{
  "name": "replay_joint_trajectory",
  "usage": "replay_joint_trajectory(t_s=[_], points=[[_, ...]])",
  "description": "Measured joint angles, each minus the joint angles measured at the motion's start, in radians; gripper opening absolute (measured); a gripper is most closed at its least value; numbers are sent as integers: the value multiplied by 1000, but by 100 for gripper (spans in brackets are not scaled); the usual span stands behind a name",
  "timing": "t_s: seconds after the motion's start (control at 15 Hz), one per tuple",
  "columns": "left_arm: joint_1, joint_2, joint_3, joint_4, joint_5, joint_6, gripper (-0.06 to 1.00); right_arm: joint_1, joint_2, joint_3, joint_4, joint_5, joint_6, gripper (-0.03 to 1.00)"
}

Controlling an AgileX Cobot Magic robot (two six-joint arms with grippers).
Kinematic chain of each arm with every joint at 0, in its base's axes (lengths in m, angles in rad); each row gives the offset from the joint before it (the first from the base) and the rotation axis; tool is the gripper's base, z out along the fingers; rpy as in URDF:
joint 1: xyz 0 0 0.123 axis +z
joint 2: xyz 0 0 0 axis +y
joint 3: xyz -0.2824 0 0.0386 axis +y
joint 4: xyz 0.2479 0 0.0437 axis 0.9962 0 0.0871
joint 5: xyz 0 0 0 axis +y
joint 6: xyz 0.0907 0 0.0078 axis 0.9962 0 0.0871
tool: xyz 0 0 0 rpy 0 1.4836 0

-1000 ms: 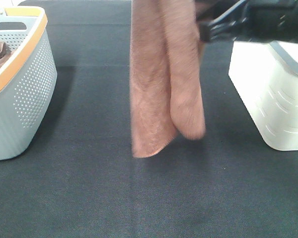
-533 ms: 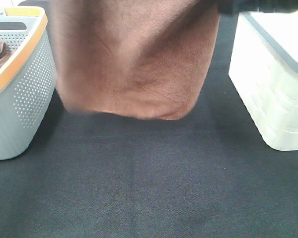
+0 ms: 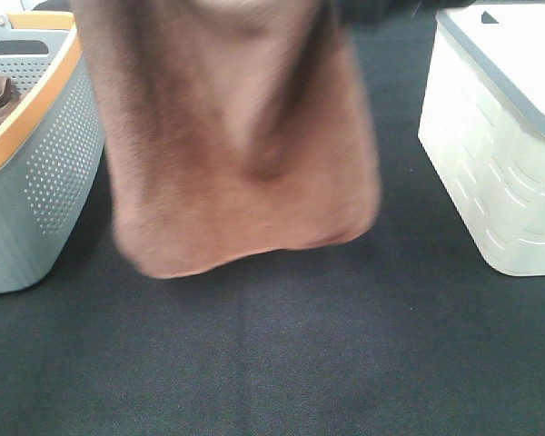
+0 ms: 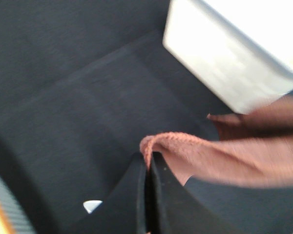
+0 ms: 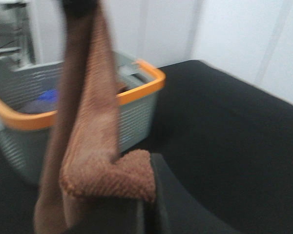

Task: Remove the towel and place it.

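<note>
Hanging from both closed grippers (image 4: 149,161) (image 5: 148,192): towel (image 3: 245,191)

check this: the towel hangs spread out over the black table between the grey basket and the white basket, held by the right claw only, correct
Not quite: both claws hold it. The left wrist view shows the left claw shut on an edge of the towel, and the right claw grips another part. The rest stands: it hangs spread over the black table between the grey basket and the white basket.
</note>
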Motion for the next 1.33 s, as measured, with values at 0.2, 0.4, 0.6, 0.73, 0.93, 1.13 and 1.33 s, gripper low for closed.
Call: replay_joint_trajectory(t_s=[0.2,0.4,0.6,0.73,0.93,1.13,1.33], points=[[0,12,0,79,-13,0,0,0,47,-19,-332,150,281,0],[0,22,0,112,-14,0,0,0,119,-170,-1030,357,1006,0],[0,44,0,148,-25,0,0,0,161,-281,-1385,419,1313,0],[0,76,0,185,-86,0,0,0,222,-388,-1638,458,1516,0],[0,166,0,280,-320,0,0,-15,399,-587,-1879,472,1595,0],[0,292,0,355,-639,0,0,-131,572,-775,-1905,389,1597,0],[0,415,0,387,-975,0,0,-224,671,-853,-1905,183,1597,0]])
